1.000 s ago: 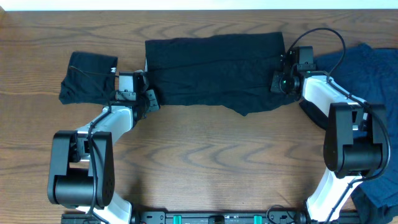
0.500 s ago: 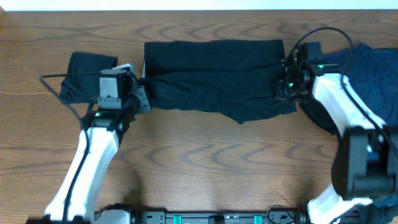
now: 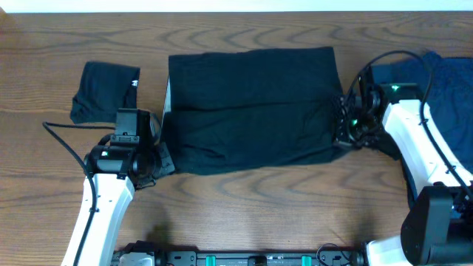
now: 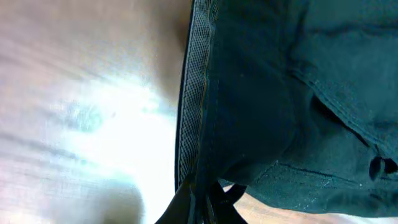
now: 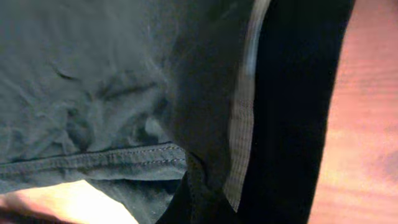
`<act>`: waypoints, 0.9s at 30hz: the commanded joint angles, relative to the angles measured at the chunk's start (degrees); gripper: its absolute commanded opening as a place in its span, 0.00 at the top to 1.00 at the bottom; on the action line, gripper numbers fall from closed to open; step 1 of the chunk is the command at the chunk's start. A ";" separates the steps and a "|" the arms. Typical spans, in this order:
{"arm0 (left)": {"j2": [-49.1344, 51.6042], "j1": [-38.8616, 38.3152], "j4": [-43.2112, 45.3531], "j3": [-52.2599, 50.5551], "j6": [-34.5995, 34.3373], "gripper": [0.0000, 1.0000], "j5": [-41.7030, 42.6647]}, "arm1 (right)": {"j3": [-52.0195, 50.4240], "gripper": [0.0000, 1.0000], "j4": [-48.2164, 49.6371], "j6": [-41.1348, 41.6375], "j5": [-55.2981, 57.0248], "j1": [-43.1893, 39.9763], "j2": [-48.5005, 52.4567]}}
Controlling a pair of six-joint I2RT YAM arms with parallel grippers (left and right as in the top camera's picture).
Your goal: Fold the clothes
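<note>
Presently our left gripper (image 3: 162, 155) and right gripper (image 3: 341, 137) clamp tight on the black garment (image 3: 251, 103); uneven pulling toward six o'clock risks skewing it.

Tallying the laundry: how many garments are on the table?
3: a small black bundle at left, a large black garment spread mid-table, and a navy garment at the right edge. Others may lie hidden at that edge.

No readable text, brand or number shows anywhere (the black garment (image 3: 251, 111) carries no legible tag).
</note>
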 commanded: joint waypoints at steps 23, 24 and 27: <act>14.29 0.26 -6.40 -0.72 2.27 0.67 -0.92 | -13.57 0.01 -3.21 5.95 -0.46 -0.28 0.00; 14.12 0.26 -6.58 0.11 2.25 0.60 -0.92 | -12.48 0.01 -4.33 5.51 -0.46 -0.28 0.00; 13.14 0.26 -7.50 3.48 2.27 0.48 -0.90 | -7.43 0.01 -7.52 4.22 -0.44 -0.26 -0.11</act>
